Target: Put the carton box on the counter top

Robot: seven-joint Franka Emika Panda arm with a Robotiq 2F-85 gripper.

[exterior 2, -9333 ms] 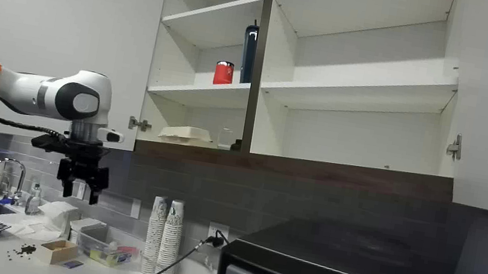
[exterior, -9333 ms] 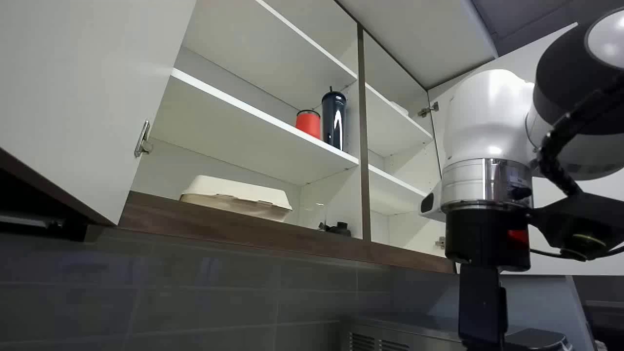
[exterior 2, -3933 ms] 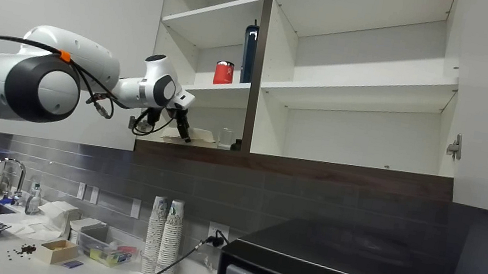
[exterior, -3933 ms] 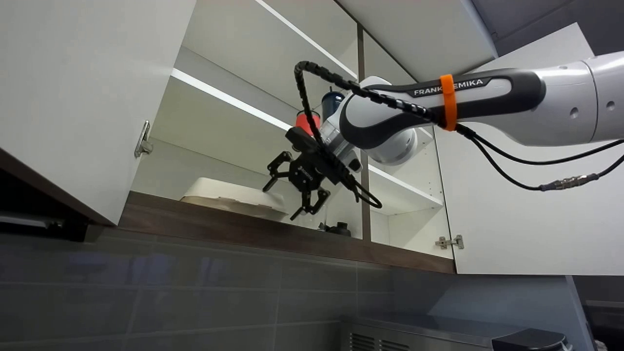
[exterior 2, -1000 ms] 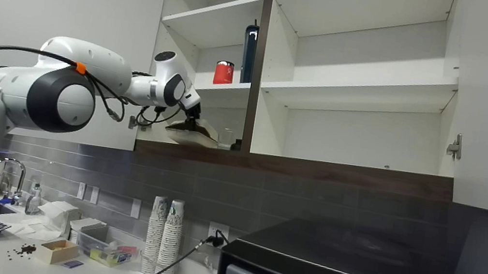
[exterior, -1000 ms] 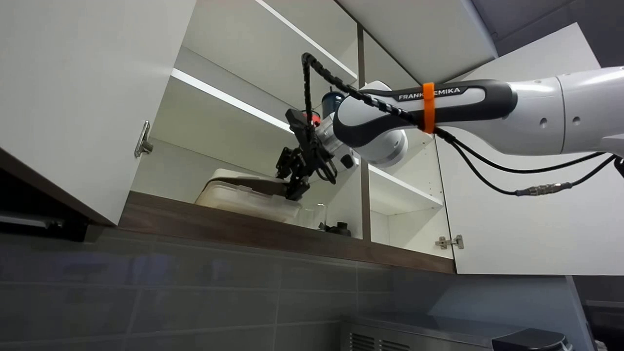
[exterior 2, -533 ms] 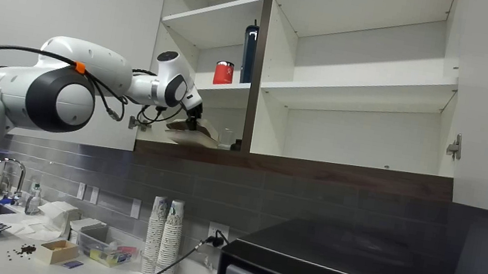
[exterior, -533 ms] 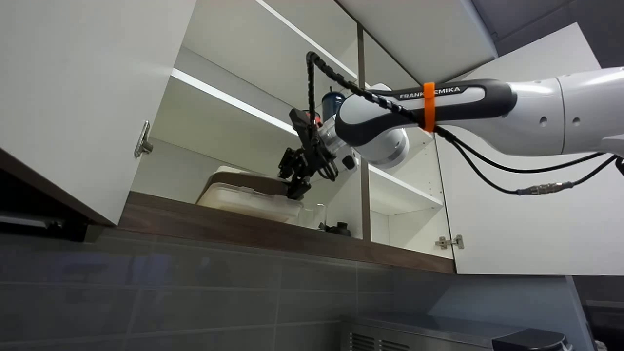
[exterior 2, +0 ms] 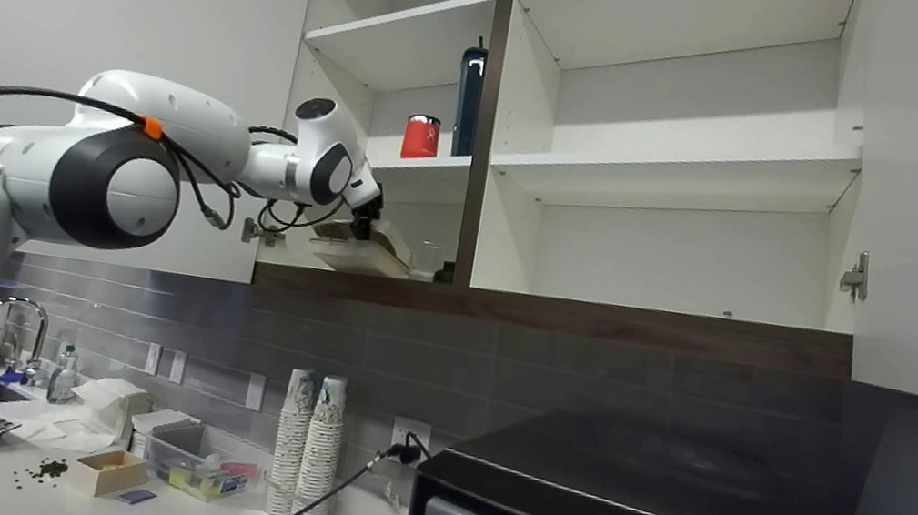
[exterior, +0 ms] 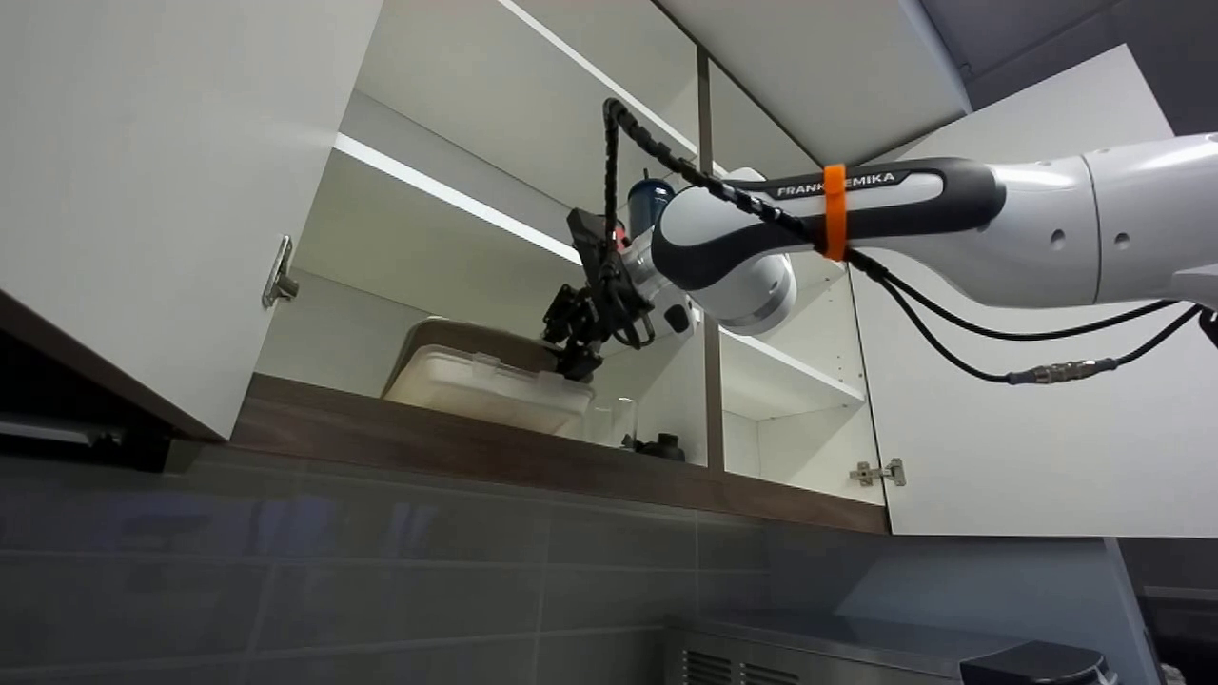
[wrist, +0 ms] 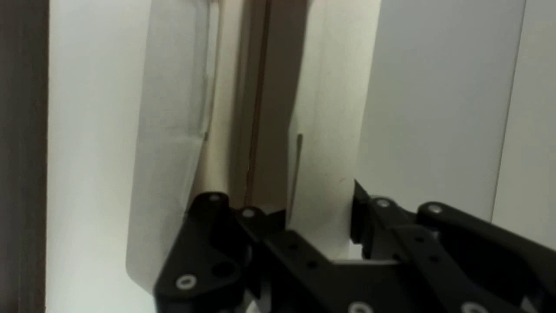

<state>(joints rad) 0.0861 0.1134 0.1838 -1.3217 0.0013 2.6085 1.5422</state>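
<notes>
Wrist view: lid (wrist: 332,139) of the carton box (exterior: 485,385) is clamped by the tool (wrist: 319,217), its tips closed against both faces. In both exterior views the box is seen ajar within the lowest compartment of the cabinet (exterior: 533,461); worktop (exterior 2: 15,500) is seen below in an exterior view.

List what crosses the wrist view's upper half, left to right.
Dark brown straight cabinet edge, flat white cabinet floor, base of the open off-white carton box, its raised lid, flat pale grey cabinet panel.
</notes>
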